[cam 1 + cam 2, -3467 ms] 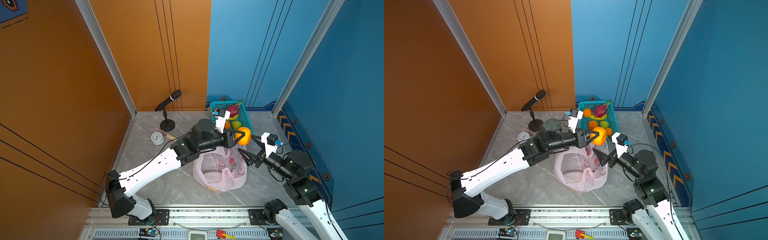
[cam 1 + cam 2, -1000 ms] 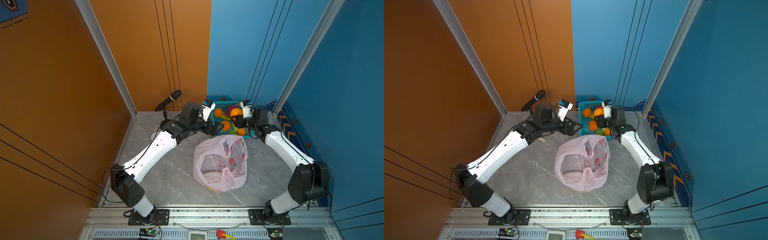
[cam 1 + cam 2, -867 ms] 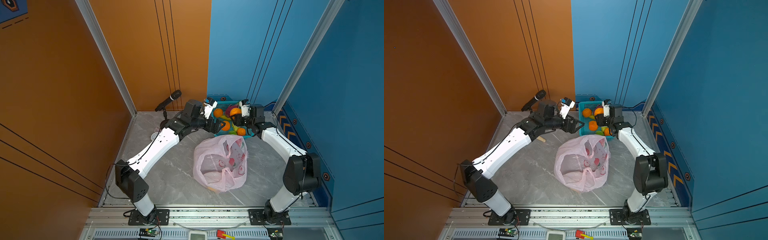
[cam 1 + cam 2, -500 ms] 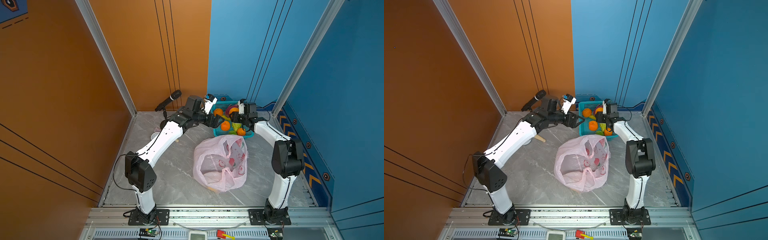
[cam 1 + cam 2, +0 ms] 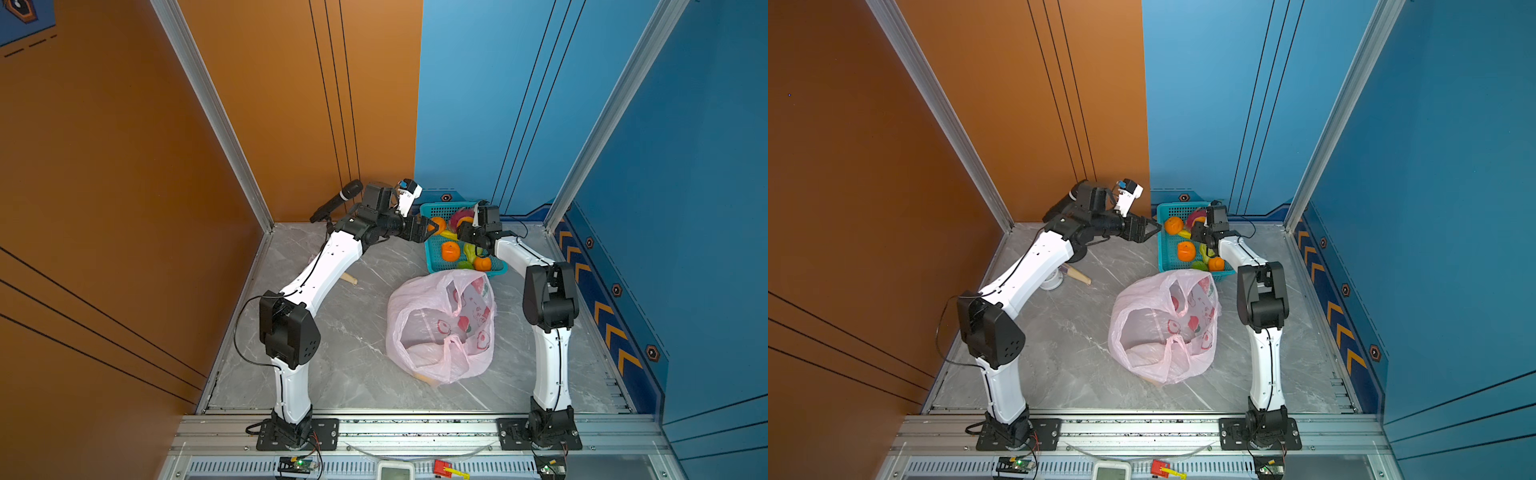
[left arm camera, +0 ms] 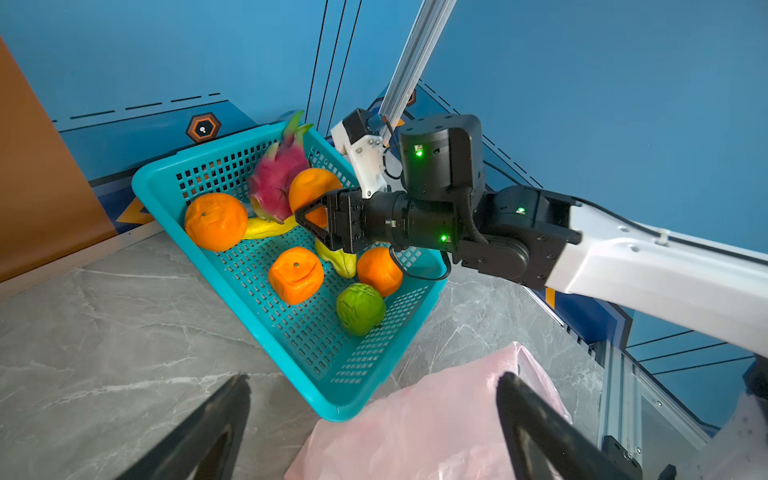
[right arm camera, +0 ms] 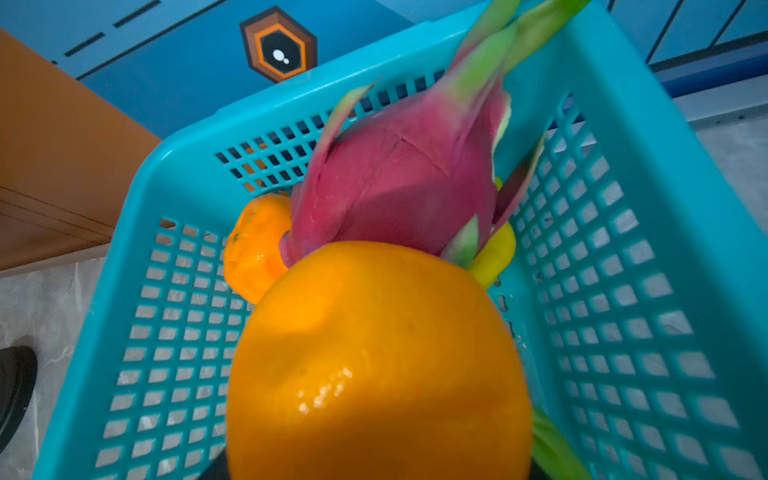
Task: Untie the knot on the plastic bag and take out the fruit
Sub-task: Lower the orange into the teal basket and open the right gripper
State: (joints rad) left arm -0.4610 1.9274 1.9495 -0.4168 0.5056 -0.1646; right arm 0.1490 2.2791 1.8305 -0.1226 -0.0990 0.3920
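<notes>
While the right gripper pinches an orange above the basket, toward the far right corner of the surface, the step looks like setting fruit down; next it should lower, then let go. Empty, the left gripper hangs spread by the basket's left rim. The bag, unknotted and gaping, slumps just before the basket. An orange wall and a blue wall enclose the grey marble.

Orange wall, blue wall, marble floor
</notes>
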